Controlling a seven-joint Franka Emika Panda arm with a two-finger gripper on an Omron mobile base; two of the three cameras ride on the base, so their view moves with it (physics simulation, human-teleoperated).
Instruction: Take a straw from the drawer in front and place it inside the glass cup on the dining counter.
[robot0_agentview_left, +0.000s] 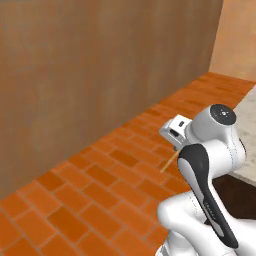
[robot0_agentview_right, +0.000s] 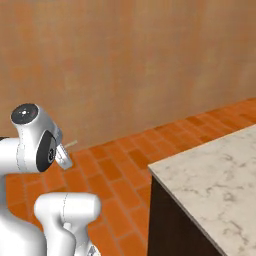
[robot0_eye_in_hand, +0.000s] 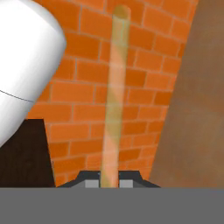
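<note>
Pinching the straw (robot0_eye_in_hand: 114, 96) at its base, the gripper (robot0_eye_in_hand: 109, 180) is clamped on it, carrying it over brick floor (robot0_agentview_left: 90, 195) beside the dining counter (robot0_agentview_right: 220, 170). Because the thin stick juts far past the fingertips, it could pivot or slip during the swing, or catch the counter edge.

1. One straw (robot0_eye_in_hand: 114, 96), a pale tan stick running up the middle of the hand view; a short length of it also shows at centre right of the left base view.
2. One gripper (robot0_eye_in_hand: 109, 181), at the bottom centre of the hand view.
3. One dining counter (robot0_agentview_right: 215, 175), a marbled beige top at the lower right of the right base view.
4. One brown wall (robot0_agentview_left: 100, 65) across the top of both base views.
5. One brick floor (robot0_agentview_left: 90, 195).
</note>
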